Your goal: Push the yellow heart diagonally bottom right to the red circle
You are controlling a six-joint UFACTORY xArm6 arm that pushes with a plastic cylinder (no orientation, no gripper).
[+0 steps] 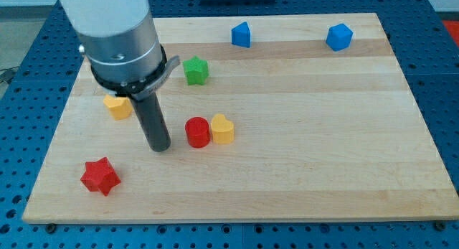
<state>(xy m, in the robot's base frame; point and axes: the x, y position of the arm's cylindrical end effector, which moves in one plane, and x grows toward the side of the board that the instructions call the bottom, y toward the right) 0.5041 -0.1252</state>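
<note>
The yellow heart (pixel 223 128) lies near the board's middle, touching the right side of the red circle (pixel 197 132). My tip (pixel 158 147) rests on the board just left of the red circle, a small gap apart from it. The rod rises up and to the left into the grey arm body (pixel 118 34).
A yellow block (pixel 118 105) sits partly behind the rod at the left. A red star (pixel 100 176) lies at the bottom left. A green star (pixel 195 70) is above the middle. A blue block (pixel 242 35) and a second blue block (pixel 339 36) lie along the top edge.
</note>
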